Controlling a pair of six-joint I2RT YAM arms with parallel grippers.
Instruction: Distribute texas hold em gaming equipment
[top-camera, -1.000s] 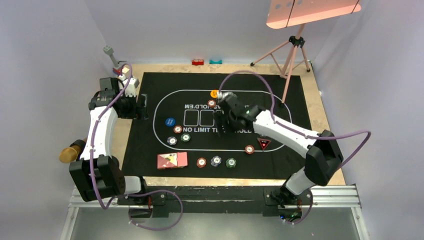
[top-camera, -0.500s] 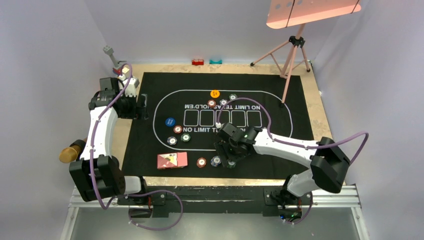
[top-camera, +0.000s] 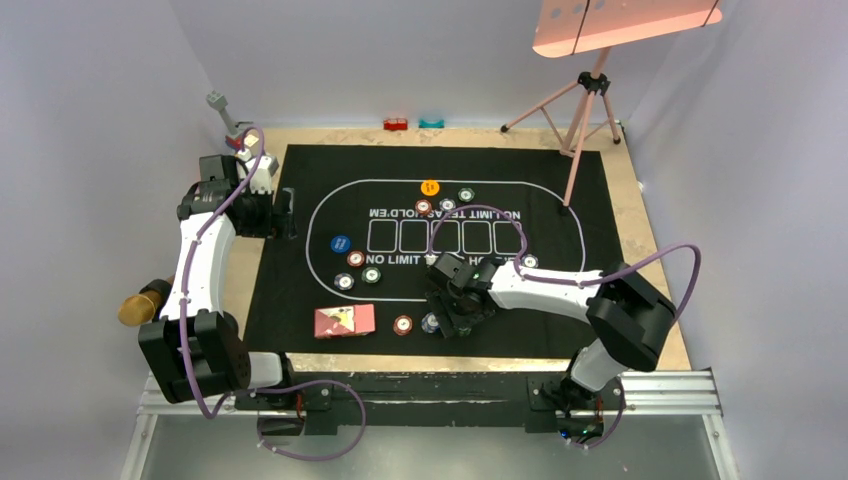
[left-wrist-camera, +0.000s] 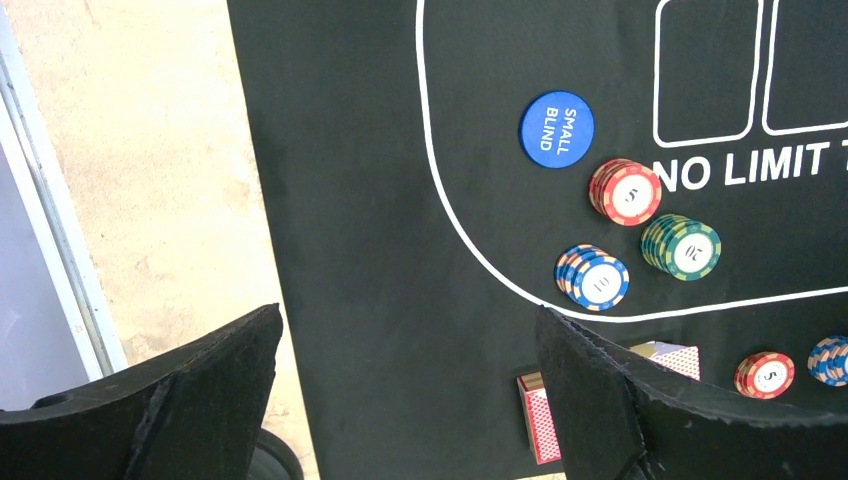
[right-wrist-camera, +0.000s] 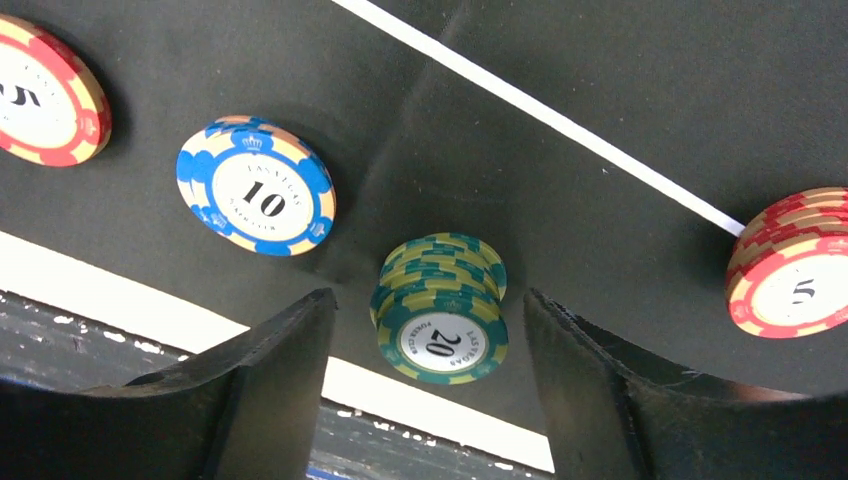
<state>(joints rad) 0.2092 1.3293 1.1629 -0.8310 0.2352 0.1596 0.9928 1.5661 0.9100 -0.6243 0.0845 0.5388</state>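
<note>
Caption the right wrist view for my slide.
Right gripper, open, flanking the green 20 chip stack on the black mat, blue 10 stack beside it.

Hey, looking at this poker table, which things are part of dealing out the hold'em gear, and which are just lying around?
Part of the job: playing cards; green chip stack; blue chip; red chip stack; blue disc; orange disc.

Just lying about: red toy block; teal toy block; tripod; black mat.
</note>
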